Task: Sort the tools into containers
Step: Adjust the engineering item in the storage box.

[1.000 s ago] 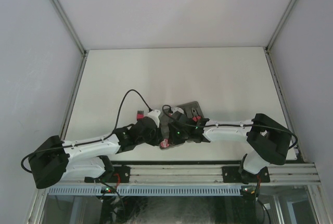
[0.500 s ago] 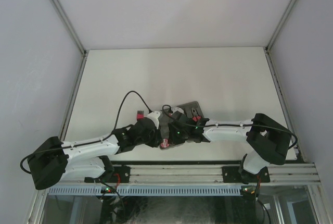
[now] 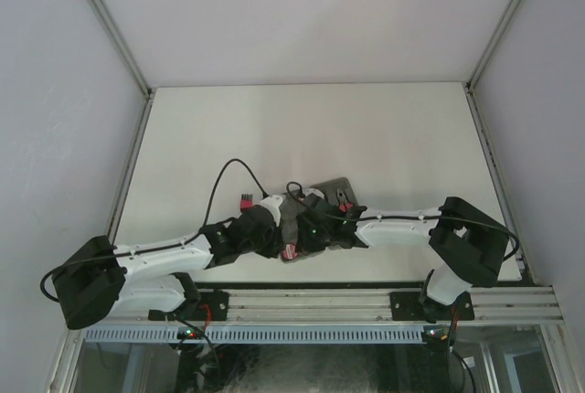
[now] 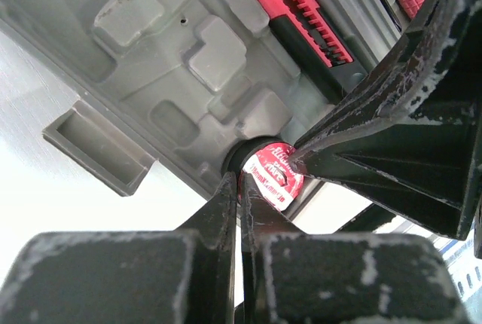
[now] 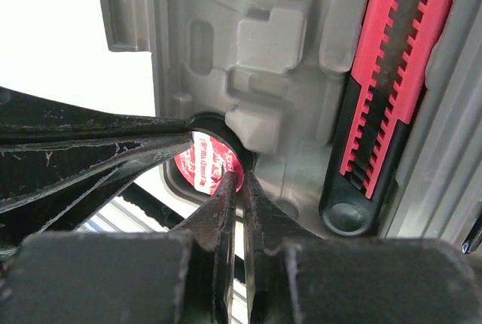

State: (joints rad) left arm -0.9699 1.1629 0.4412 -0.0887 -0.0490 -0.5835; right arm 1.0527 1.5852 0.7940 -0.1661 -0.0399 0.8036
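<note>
The grey tool case [image 3: 322, 194] lies open near the table's front edge. A small round red disc [image 4: 276, 175] [image 5: 205, 164] [image 3: 291, 249] sits in a round socket at the case's near corner. My left gripper [image 4: 241, 181] [image 3: 277, 238] is shut, its tips against the disc's left edge. From the other side my right gripper [image 5: 242, 176] [image 3: 306, 238] is also shut, tips touching the disc's rim. A red-and-black toothed tool [image 5: 385, 75] [image 4: 301, 9] lies in a long slot. Red-handled pliers [image 3: 343, 199] rest in the far half. A small comb-like piece [image 3: 245, 200] lies on the table, left of the case.
The two grippers meet tip to tip over the case's near corner, and each one's fingers [image 4: 392, 136] [image 5: 90, 151] fill a side of the other's wrist view. A black cable [image 3: 219, 183] loops over the table left of the case. The metal base rail [image 3: 311, 306] runs just in front.
My left gripper has closed from slightly open to shut at the disc. Both arms have nudged a little towards the case; the disc stays in its socket.
</note>
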